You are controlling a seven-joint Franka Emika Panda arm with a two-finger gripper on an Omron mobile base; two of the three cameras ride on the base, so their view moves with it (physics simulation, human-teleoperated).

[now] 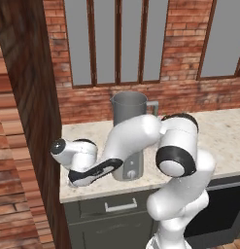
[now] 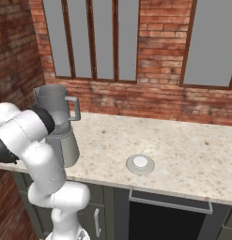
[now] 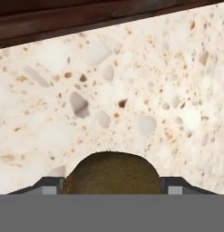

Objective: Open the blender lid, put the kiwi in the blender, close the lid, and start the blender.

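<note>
Brick walls with tall window panes back the speckled stone table that you see in both base views. At the table's left end, beside a dark wooden panel, stands the blender, its translucent grey jar open at the top and its handle pointing right. Note that the blender lid is off the jar: it lies flat on the table, well apart from the blender to its right, white centre cap facing up.

Observe the arm reaching low and left in front of the blender base, with the wrist bent down over the table's left front corner. In the hand view, the hand looks straight down on the stone surface. The kiwi sits on the table directly between the two dark fingertips, one tip on each side of the fruit. Whether the tips already press on the kiwi cannot be told; no margin appears to remain on either side.
</note>
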